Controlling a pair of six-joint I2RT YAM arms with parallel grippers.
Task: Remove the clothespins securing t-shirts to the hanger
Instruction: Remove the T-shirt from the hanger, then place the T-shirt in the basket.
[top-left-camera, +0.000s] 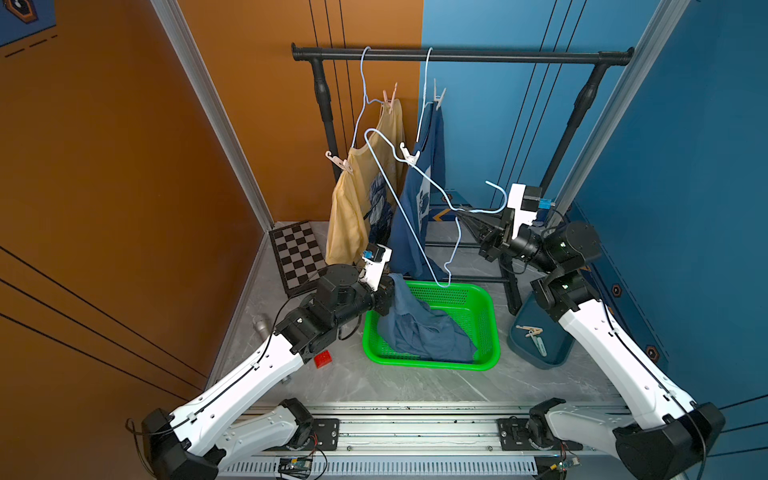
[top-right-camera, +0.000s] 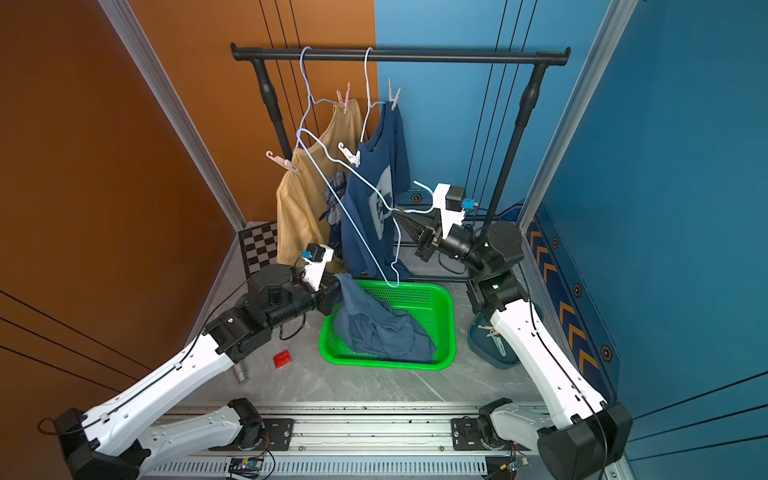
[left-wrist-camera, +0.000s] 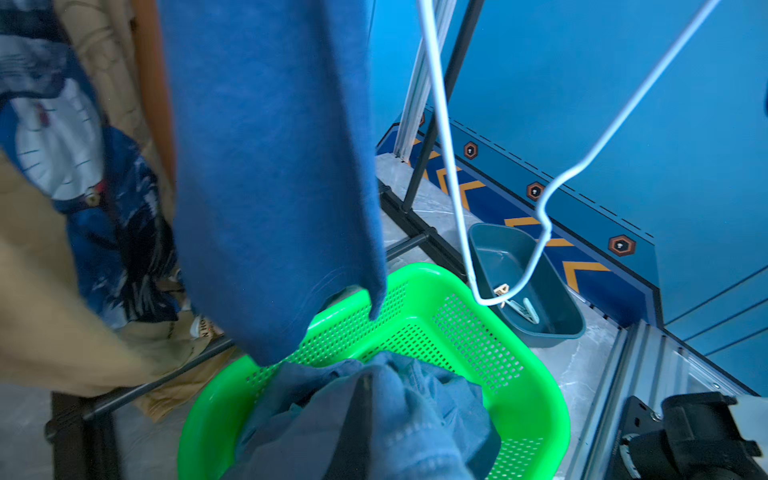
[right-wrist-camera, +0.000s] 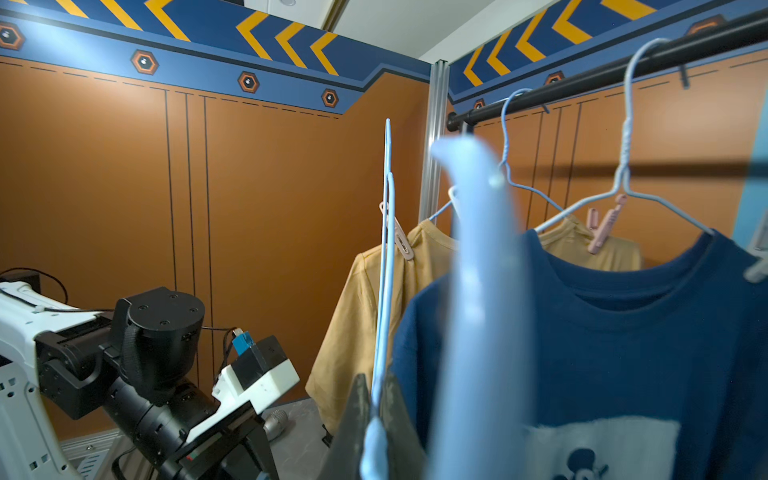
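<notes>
Nearest: left gripper (left-wrist-camera: 362, 390), clenched on slate blue t-shirt (top-left-camera: 424, 328), fingertips buried in cloth. Drapes into green basket (top-left-camera: 432, 365). Beside it, grey-blue bin (top-left-camera: 552, 357) with two loose clothespins (top-left-camera: 530, 331), colours hard to read. Further: right gripper (top-left-camera: 462, 214), pinched tight on bare wire hanger (right-wrist-camera: 478, 291). Back, on black rail (top-left-camera: 457, 55): yellow t-shirt (top-left-camera: 349, 216) under two pink clothespins (top-left-camera: 390, 97), navy t-shirt (top-left-camera: 432, 137) under two white clothespins (top-left-camera: 438, 97). Yellow hem partly behind left wrist.
</notes>
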